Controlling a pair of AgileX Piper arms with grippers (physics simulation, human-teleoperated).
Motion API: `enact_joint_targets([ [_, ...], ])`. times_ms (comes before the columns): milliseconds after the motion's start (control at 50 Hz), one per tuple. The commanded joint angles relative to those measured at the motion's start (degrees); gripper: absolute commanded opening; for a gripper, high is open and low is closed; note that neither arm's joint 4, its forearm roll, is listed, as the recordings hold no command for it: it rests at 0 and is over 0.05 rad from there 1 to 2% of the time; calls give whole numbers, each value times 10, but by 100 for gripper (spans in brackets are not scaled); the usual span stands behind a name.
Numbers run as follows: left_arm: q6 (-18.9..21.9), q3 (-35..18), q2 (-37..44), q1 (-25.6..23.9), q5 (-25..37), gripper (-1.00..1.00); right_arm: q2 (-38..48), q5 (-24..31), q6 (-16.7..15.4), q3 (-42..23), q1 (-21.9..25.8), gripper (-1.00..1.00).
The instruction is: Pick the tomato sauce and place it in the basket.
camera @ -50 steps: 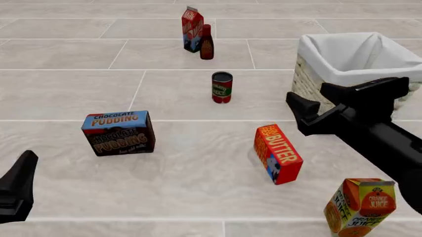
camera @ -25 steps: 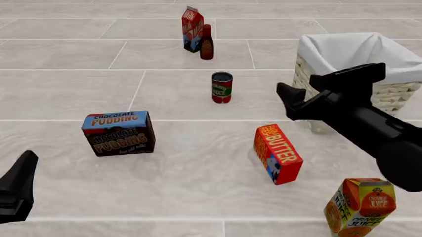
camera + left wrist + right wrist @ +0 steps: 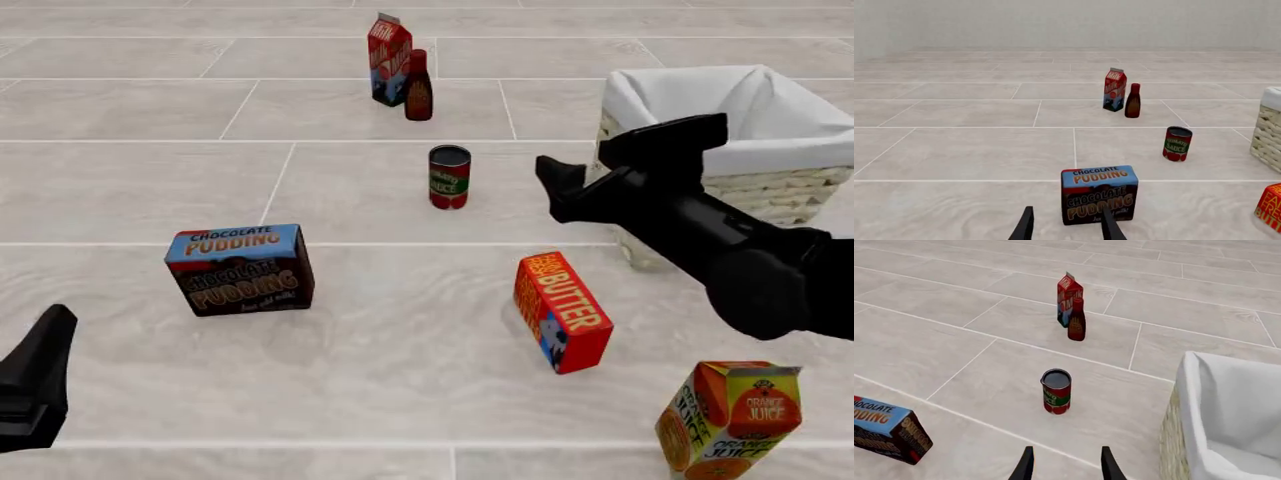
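Observation:
The tomato sauce can (image 3: 450,176) stands upright in the middle of the floor, with a dark top and a red and green label. It also shows in the right wrist view (image 3: 1056,391) and the left wrist view (image 3: 1177,143). The wicker basket (image 3: 787,188) with white lining stands at the right, also in the right wrist view (image 3: 1174,440). My right gripper (image 3: 607,165) is open and empty, in the air right of the can and beside the basket. My left gripper (image 3: 38,375) sits low at the left edge, open in the left wrist view (image 3: 1066,227).
A chocolate pudding box (image 3: 242,268) stands left of centre. A butter box (image 3: 562,311) lies in front of the right gripper. An orange juice carton (image 3: 729,418) stands at the front right. A red carton (image 3: 388,58) and a dark bottle (image 3: 418,87) stand at the back.
My right gripper has moved left and forward, from in front of the basket toward the can. The left arm and all objects have not moved.

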Motion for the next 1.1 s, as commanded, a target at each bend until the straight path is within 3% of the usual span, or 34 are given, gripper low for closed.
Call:
enact_joint_targets([
  [20, 0, 0, 0, 0, 0, 100, 42, -8, -2, -27, 6, 100],
  [1100, 0, 0, 0, 0, 0, 100, 202, -42, 26, -124, 1, 100],
])
